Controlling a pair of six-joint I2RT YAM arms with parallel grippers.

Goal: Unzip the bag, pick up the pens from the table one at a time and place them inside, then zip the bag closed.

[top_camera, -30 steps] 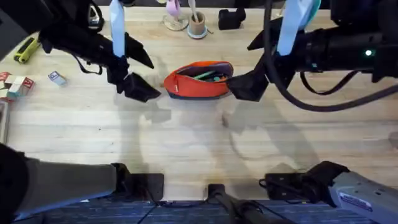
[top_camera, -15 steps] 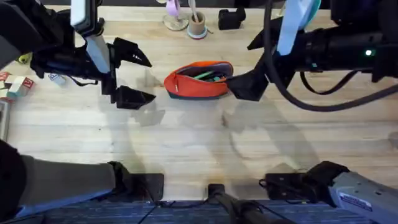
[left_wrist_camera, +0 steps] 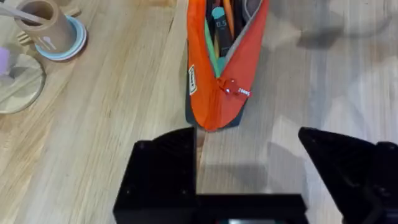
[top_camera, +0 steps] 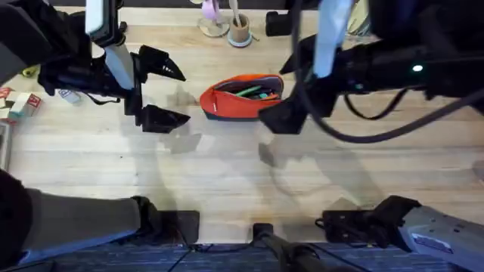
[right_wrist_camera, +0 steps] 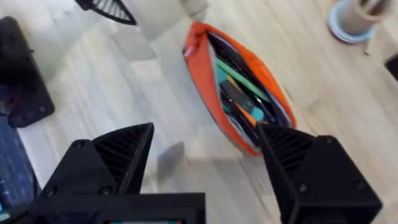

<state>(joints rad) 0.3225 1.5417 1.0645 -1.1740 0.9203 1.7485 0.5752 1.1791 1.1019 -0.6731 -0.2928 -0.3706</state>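
Bag (top_camera: 242,96): on the table (top_camera: 227,174), toward the far middle; zipper open; red pull (left_wrist_camera: 227,87) at the left end
Pens (right_wrist_camera: 239,93): inside the bag, green and dark barrels visible
Left gripper (top_camera: 155,94): fingers spread, empty; left of bag, apart
Right gripper (right_wrist_camera: 205,155): fingers spread, empty; hovering at bag's right end

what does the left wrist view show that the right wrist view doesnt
Left wrist alone: the red zipper pull at the pouch's near end, a small label on its side, and a clear stand beside the cup. Right wrist alone: the left tool beyond the pouch. Both: the open orange pouch with pens inside, the wooden cup, the table.
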